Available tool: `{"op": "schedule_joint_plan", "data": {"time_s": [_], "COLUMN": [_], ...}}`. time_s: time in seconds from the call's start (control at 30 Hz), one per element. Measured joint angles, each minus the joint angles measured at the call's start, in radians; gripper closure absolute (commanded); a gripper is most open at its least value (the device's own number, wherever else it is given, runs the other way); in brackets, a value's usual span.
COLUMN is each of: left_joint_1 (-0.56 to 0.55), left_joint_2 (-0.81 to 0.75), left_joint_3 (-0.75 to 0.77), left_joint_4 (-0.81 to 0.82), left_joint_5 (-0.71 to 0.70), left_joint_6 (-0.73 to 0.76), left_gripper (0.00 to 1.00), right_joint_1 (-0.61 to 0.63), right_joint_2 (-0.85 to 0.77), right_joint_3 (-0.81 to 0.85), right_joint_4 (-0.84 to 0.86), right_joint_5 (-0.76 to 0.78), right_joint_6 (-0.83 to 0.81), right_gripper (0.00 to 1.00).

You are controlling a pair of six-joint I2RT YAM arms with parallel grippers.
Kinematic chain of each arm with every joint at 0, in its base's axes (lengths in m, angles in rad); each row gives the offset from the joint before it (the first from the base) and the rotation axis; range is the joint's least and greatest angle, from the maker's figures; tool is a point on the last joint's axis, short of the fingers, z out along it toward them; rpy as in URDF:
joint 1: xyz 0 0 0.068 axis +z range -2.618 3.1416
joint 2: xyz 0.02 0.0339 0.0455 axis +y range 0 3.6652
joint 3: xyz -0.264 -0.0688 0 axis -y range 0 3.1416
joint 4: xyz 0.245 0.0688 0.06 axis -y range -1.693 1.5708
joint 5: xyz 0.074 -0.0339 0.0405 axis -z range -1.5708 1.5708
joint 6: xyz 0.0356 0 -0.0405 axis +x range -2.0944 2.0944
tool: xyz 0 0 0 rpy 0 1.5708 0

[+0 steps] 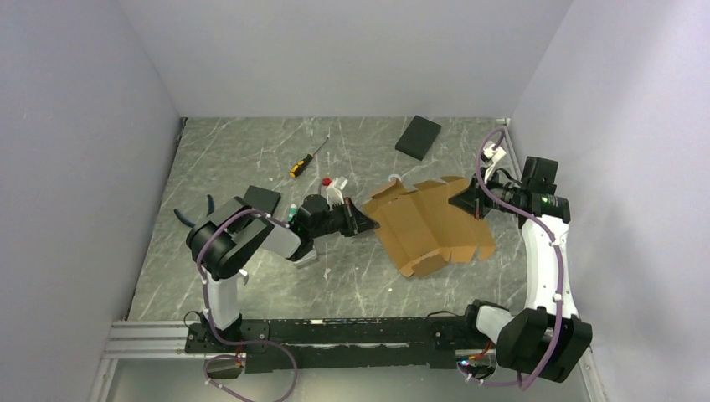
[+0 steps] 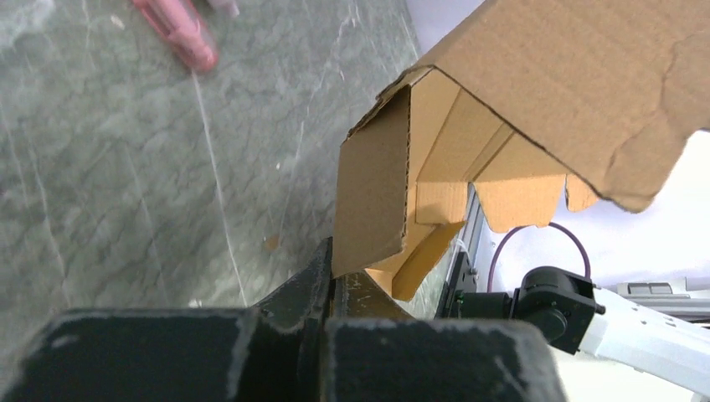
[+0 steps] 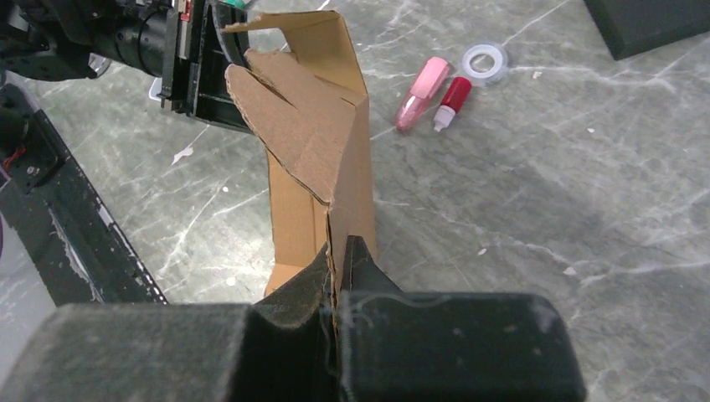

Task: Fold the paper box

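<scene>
Left gripper (image 1: 366, 224) and right gripper (image 1: 463, 203) are each pinched tight on opposite edges of the paper box (image 1: 431, 226). I'd fold slowly along the creases to avoid tearing.

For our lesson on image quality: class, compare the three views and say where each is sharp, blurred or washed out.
Top external: even, soft light, faint shadows, the paper box sharp. Left wrist: the left tool close up and soft, the pink item blurred, the white background at right washed out. Right wrist: the right tool soft in the foreground, the table veining crisp.
</scene>
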Motion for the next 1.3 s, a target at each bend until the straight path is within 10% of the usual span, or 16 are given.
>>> {"op": "schedule_joint_plan", "data": {"time_s": [1.3], "left_joint_1": [-0.136], "left_joint_2": [-0.477], "left_joint_3": [-0.147], "left_joint_4": [-0.552], "left_joint_5": [-0.349], "left_joint_6": [0.005], "left_gripper": [1.0], "right_joint_1": [0.186], "right_joint_2": [0.08], "right_joint_3": [-0.129], "right_joint_4": [0.169], "right_joint_5": [-0.114], "right_joint_6": [0.112], "right_gripper": [1.0]}}
